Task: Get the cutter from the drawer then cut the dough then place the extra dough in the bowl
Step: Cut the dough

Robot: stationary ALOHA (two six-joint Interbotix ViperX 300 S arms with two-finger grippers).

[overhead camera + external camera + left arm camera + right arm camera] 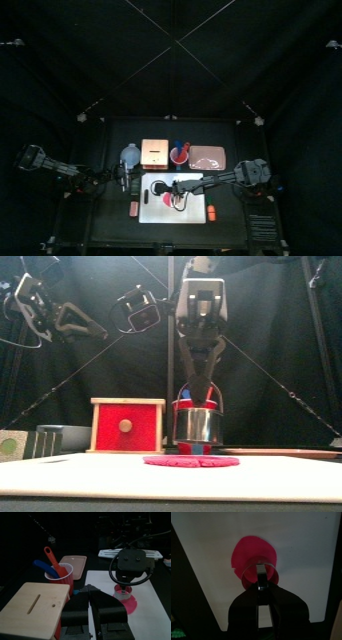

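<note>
Black table (107, 207) carries a white board (194, 215); the right pincer (260, 579) hangs over it, jaws closed tight on the wire handle of the cutter (197, 428); directly beneath this pincer the flat red dough (252, 551) lies on the board, contact between cutter rim and dough not determinable; behind the pincer stand the box (127, 426), cup (57, 571) and pink tray (75, 564); the bowl (130, 153) sits left of the box; the left pincer (92, 592) hangs off the board's left edge, jaws together, empty.
</note>
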